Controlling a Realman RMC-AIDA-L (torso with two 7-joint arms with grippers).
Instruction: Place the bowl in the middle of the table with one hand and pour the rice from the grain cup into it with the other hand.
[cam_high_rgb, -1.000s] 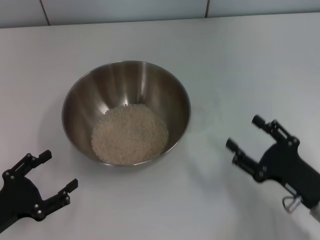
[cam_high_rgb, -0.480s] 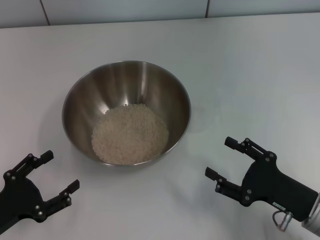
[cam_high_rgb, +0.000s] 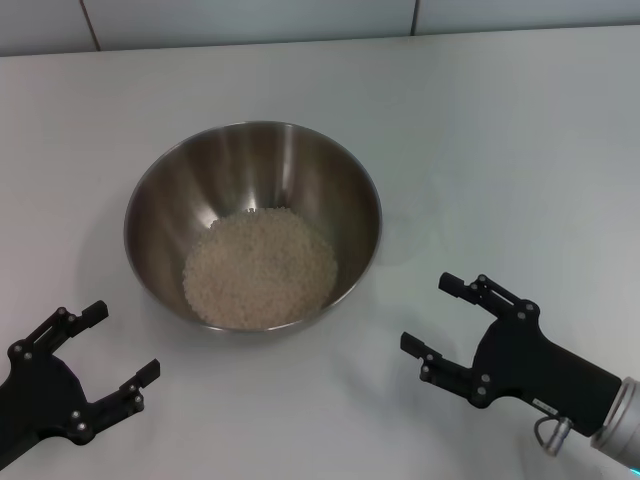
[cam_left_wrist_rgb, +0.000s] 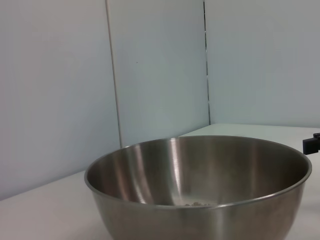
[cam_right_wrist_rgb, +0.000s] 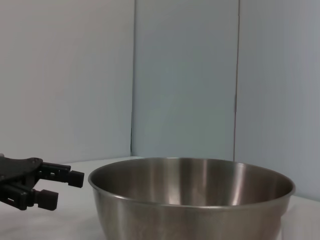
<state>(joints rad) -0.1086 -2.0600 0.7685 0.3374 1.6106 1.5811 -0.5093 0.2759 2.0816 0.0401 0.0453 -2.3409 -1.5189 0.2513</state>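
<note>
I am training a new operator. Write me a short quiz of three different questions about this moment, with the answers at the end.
1. True or false: the rice lies inside the bowl.
2. Multiple choice: the right gripper is
A. shut on the bowl's rim
B. open, holding nothing, beside the bowl
C. inside the bowl
3. Fill the gap: the left gripper is open above the ____, near the bowl and apart from it.

Key: 1 true; 2 B; 3 table.
</note>
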